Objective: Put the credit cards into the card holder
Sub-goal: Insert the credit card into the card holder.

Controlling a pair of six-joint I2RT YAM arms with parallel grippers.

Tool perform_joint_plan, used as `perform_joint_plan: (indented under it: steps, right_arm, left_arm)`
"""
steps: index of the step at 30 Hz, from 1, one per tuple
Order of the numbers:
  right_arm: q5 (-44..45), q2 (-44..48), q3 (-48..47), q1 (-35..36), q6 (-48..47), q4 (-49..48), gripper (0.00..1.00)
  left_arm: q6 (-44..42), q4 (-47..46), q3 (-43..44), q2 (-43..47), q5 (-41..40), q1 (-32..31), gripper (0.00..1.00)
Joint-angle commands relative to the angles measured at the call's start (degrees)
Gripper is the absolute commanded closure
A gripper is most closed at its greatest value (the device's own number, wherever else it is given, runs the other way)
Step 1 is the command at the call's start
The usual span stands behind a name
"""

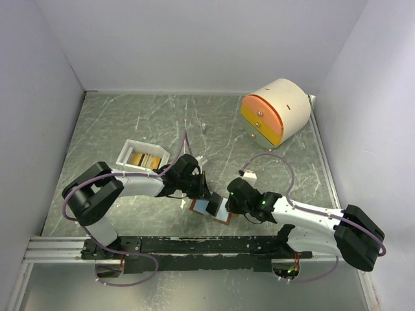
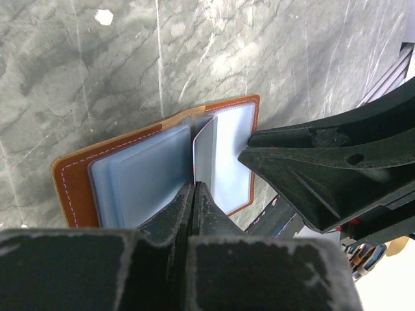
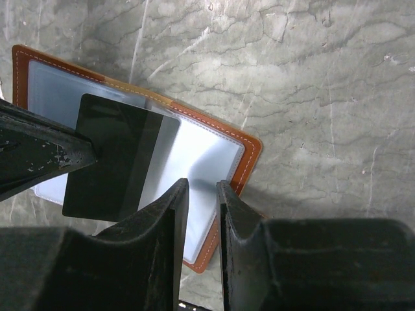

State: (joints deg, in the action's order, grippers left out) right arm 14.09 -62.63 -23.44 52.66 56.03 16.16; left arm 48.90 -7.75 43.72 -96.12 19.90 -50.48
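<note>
Rust-brown card holder (image 2: 133,175) lies open, pockets up, on the grey marble-look table (image 1: 130,116) between both arms. Left gripper (image 2: 194,188): jaws pressed together on a dark credit card (image 3: 120,155), held over the pockets. Right gripper (image 3: 201,188): jaws slightly apart at the right-hand page; contact unclear.

Grey-green marbled table (image 1: 130,123). Bears an open brown wallet (image 1: 200,207) near the front edge (pale blue pockets up), a white tray (image 1: 127,150) with cards (image 1: 144,159) at left, a round cream-and-orange drawer unit (image 1: 279,107) at back right.
</note>
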Motion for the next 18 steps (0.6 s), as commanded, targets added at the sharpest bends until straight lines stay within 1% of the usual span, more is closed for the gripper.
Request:
perform_joint_plan:
  steps: [1,18]
  right_arm:
    - [1.0,-0.1,0.6,-0.2,0.5,3.3,0.75]
    - [1.5,0.0,0.6,-0.2,1.9,3.2,0.75]
  left_arm:
    - [-1.2,0.9,0.4,-1.0,-2.3,-0.8,0.93]
    - [1.4,-0.5,-1.2,-1.4,-3.4,-2.4,0.93]
